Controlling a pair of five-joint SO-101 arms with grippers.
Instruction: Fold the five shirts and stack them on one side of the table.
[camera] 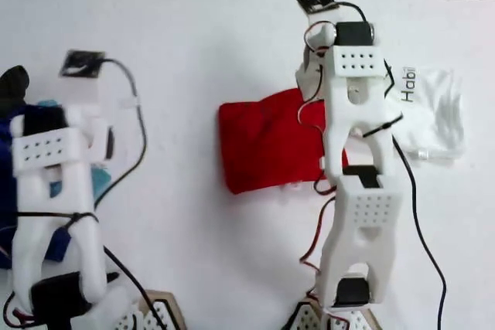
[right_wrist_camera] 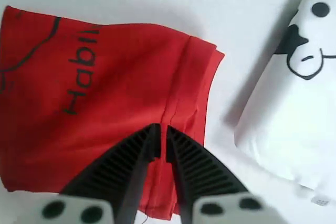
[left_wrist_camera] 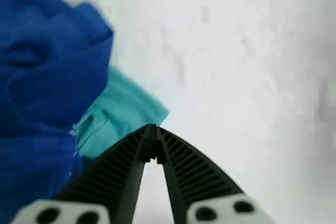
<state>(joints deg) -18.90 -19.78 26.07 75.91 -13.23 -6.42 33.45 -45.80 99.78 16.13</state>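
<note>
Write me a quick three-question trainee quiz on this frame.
1. True or false: the red shirt lies on top of the white shirt.
2. What pokes out from under the blue shirt? A the teal shirt, B the red shirt, C the white shirt.
3. Fill in: the ___ gripper is over the red shirt.
Key: 1 false, they lie apart. 2 A. 3 right gripper.

The red shirt (right_wrist_camera: 105, 93) bears black lettering and lines; the white shirt (right_wrist_camera: 294, 108), a black line drawing. Also a blue shirt (left_wrist_camera: 42, 93), a teal shirt (left_wrist_camera: 126, 115), a white table (left_wrist_camera: 252, 51). My left claw (left_wrist_camera: 153, 132) and right claw (right_wrist_camera: 161, 132): ribbed black.
</note>
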